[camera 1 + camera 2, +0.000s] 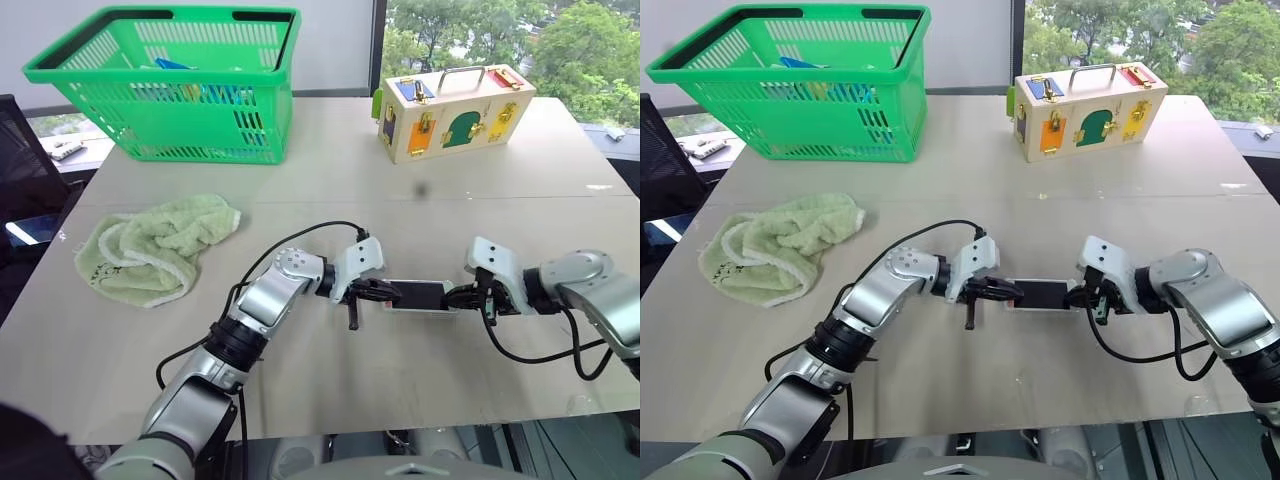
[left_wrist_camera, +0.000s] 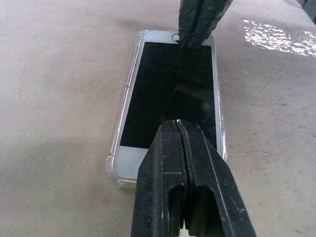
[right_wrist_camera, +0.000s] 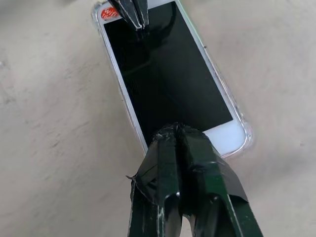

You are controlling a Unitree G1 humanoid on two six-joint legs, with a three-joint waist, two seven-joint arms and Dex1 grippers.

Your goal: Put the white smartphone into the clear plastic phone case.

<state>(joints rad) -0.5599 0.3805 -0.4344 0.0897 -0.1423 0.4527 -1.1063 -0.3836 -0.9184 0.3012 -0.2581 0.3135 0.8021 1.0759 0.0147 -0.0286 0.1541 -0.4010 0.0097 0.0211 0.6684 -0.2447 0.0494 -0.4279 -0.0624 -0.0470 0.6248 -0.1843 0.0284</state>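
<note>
We see phone (image 2: 170,89) seated in case (image 2: 114,168), flat on table | left gripper (image 1: 385,293) jaws together over one end | right gripper (image 1: 452,297) jaws together over other end

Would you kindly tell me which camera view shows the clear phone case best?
The left wrist view: the clear phone case rim and bumper corners stand out around the phone. The right wrist view shows a thin clear edge along one side and end; the head views show a faint outline.
</note>
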